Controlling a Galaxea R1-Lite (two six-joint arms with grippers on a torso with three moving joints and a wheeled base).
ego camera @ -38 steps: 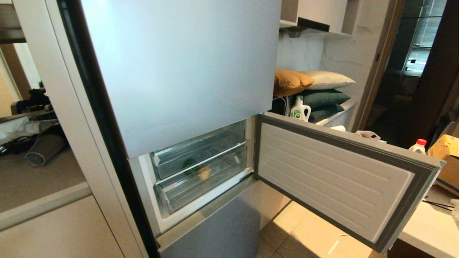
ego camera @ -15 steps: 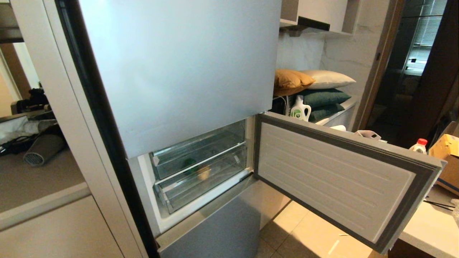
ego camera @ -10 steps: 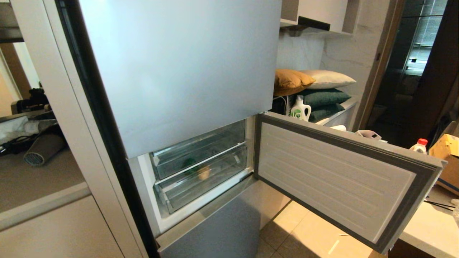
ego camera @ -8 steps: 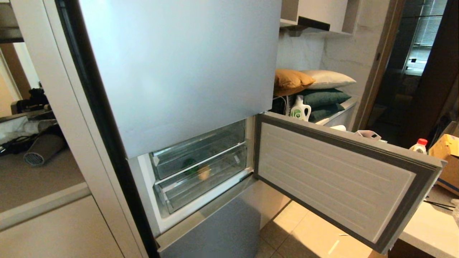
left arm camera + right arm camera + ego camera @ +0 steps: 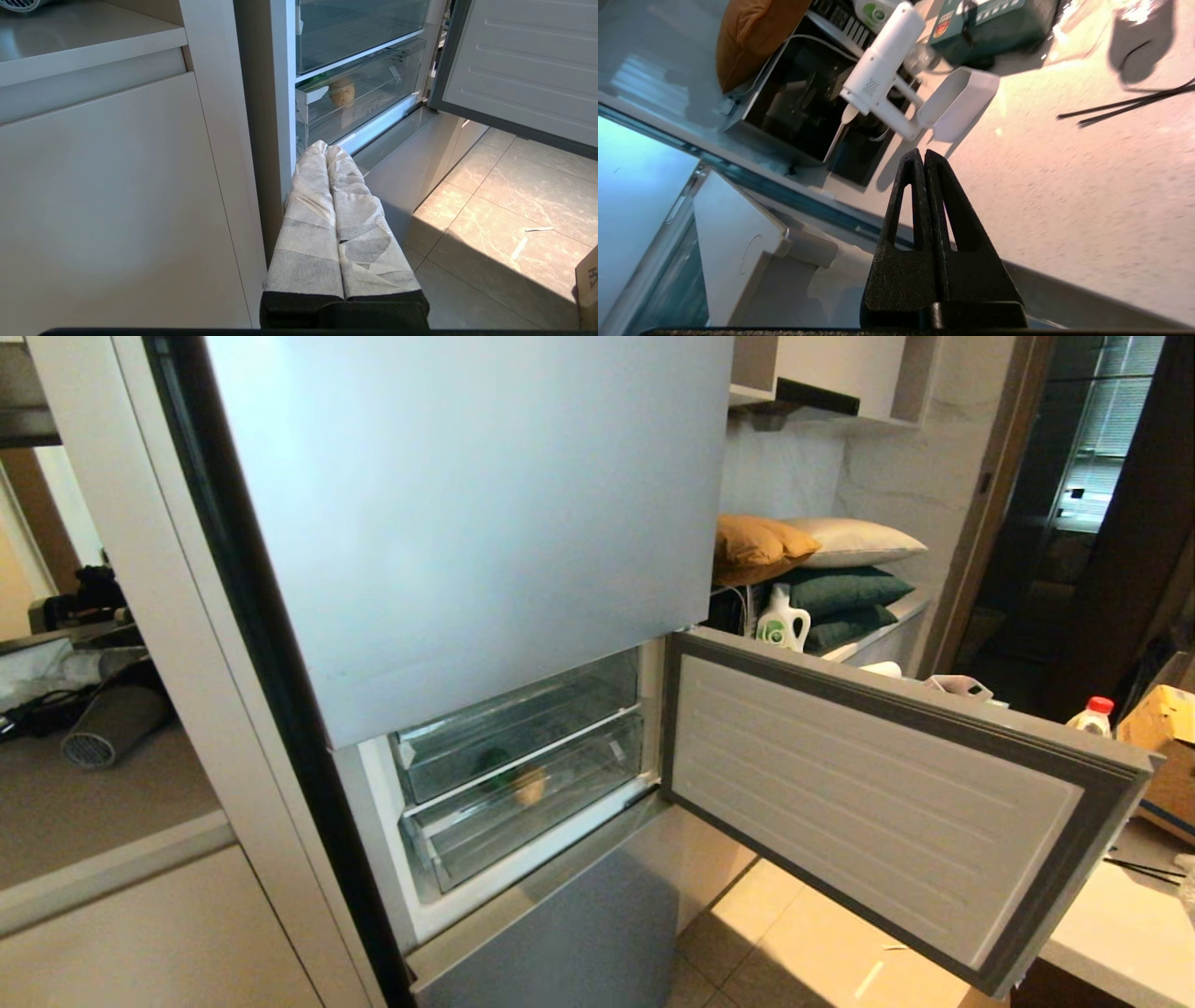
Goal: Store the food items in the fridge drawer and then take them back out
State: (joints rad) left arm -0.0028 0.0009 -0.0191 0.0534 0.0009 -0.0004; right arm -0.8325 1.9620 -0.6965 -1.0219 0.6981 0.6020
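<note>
Grey hair dryer (image 5: 107,723) sat on the bench (image 5: 103,812) way over on the left, well apart from everything else. Next along, the left pincer (image 5: 327,151) hung low in front of the fridge's left edge, cloth-wrapped fingers (image 5: 308,210) pressed flat together, nothing in it, pointing toward the open compartment. Inside, two clear drawers were pushed in; the green bell pepper (image 5: 492,767) and the tan bun (image 5: 529,786) sat side by side, looked like they were in the lower fridge drawer (image 5: 560,793), bun near the front wall, though couldn't say for sure for the pepper. The compartment door (image 5: 878,793) stood swung out to the right. Further right, the right pincer (image 5: 923,156) was up above the pale stone bench (image 5: 1087,186) beside the fridge, black fingers (image 5: 943,196) closed tight on nothing, tips aimed near a white handheld gadget (image 5: 882,70) lying there.
</note>
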